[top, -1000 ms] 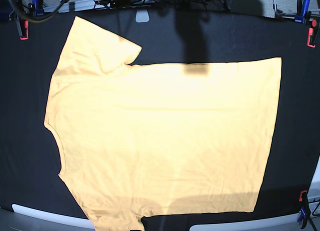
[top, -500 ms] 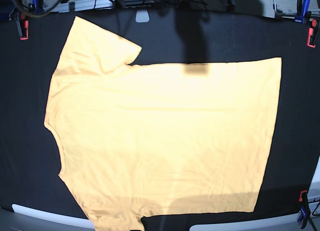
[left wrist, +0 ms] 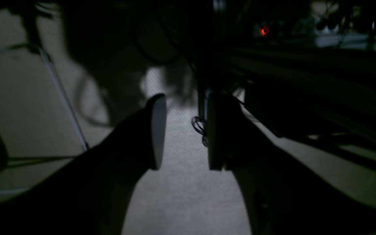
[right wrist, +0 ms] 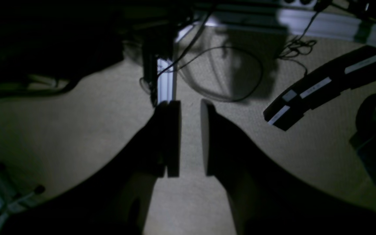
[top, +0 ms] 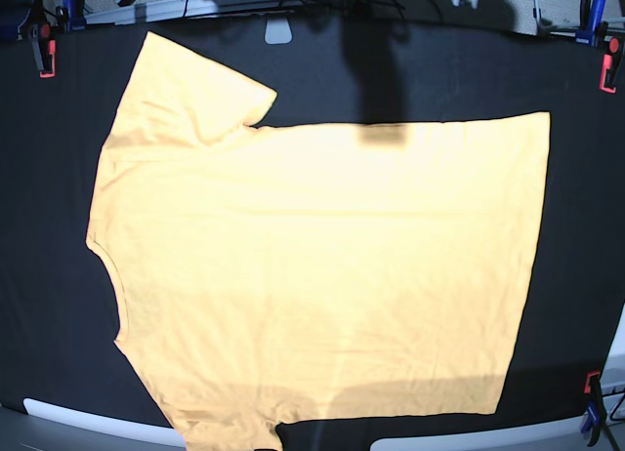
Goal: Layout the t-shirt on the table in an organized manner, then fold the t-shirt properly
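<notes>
Hanging over carpeted floor point(left wrist: 181, 195) well away from the worktop point(top: 586, 207), the left end effector point(left wrist: 183, 132) shows a small gap between its two fingers and holds nothing. The right end effector point(right wrist: 190, 138) stands with a narrow gap between its fingers, also empty, above pale carpet with a looped black cable point(right wrist: 237, 75) and a black bar with white labels point(right wrist: 321, 86) beyond it. On the black worktop the pale yellow-orange t-shirt point(top: 322, 266) lies spread flat, its neck toward the base view's left, one sleeve point(top: 190, 90) pointing to the far edge, its hem point(top: 532, 266) at the right. Red-and-blue clamps point(top: 608, 65) grip the worktop's corners.
</notes>
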Tool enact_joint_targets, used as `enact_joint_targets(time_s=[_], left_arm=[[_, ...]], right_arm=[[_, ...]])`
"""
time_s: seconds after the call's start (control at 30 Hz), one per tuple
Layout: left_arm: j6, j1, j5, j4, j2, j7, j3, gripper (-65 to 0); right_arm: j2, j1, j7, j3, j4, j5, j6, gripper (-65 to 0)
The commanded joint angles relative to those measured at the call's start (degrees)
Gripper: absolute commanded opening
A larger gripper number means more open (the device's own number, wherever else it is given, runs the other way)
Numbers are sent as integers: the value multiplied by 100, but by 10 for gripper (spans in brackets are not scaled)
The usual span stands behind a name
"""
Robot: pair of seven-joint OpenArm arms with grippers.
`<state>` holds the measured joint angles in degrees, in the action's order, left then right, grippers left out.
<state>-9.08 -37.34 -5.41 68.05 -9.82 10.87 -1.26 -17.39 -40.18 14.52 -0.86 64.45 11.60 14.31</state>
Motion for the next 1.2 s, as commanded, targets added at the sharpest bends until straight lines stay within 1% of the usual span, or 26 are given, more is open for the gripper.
enact_joint_targets(time_s=[0.0, 0.1, 0.17, 0.3, 0.37, 0.47, 0.57, 0.67, 0.77, 0.83, 0.87, 0.93, 1.0, 1.07, 1.17], left_arm=[[4, -232, -81, 350, -153, 17, -13, -460], [2, -717, -109, 1276, -560, 284, -13, -461], [4, -1012, -109, 1873, -846, 494, -15, -461], [4, -1521, -68, 3018, -1394, 975, -20, -461], [2, -1729, 168, 3567, -1622, 1222, -20, -461], [4, -1958, 754, 4330, -1952, 1384, -20, -461], [4, -1978, 1307, 4957, -2275, 1403, -20, -461], [9, -1860, 2050, 5451, -2586, 1397, -20, -461], [11, -1622, 2651, 5722, -2879, 1394, -20, -461], [-13, -1399, 2697, 5737, -3088, 1349, -17, -460], [-153, -1290, 2680, 5718, -3191, 1329, -17, -460], [-597, -1069, 2577, 5674, -3344, 1261, -17, -460], [-846, -870, 2481, 5589, -3425, 1027, -17, -449], [-920, -660, 2487, 5447, -3436, 789, -17, -428], [-925, -306, 2459, 5053, -3434, 492, -13, -425]], right_arm=[[-160, -282, 2, -13, 400, 144, 125, -547], [-555, -966, 214, -13, 1537, 374, 330, -556], [-835, -1399, 280, -46, 2249, 540, 334, -556], [-1272, -2221, 551, -382, 3556, 535, 334, -556], [-1423, -2605, 697, -664, 4151, 533, 343, -556], [-1613, -3093, 726, -1156, 4935, 525, 459, -556], [-1709, -3324, 892, -1683, 5589, 514, 625, -556], [-1781, -3329, 1237, -2157, 6129, 514, 1036, -556], [-1790, -3257, 1246, -2520, 6583, 511, 1152, -556], [-1788, -3126, 1268, -2704, 6817, 503, 1178, -549], [-1786, -3049, 1329, -2782, 6909, 494, 1191, -538], [-1784, -2892, 1635, -2850, 7055, 494, 1211, -504], [-1784, -2763, 2009, -2848, 7055, 496, 1209, -475], [-1784, -2695, 2216, -2848, 7055, 492, 1209, -471], [-1784, -2697, 2234, -2848, 7055, 494, 1209, -471]])
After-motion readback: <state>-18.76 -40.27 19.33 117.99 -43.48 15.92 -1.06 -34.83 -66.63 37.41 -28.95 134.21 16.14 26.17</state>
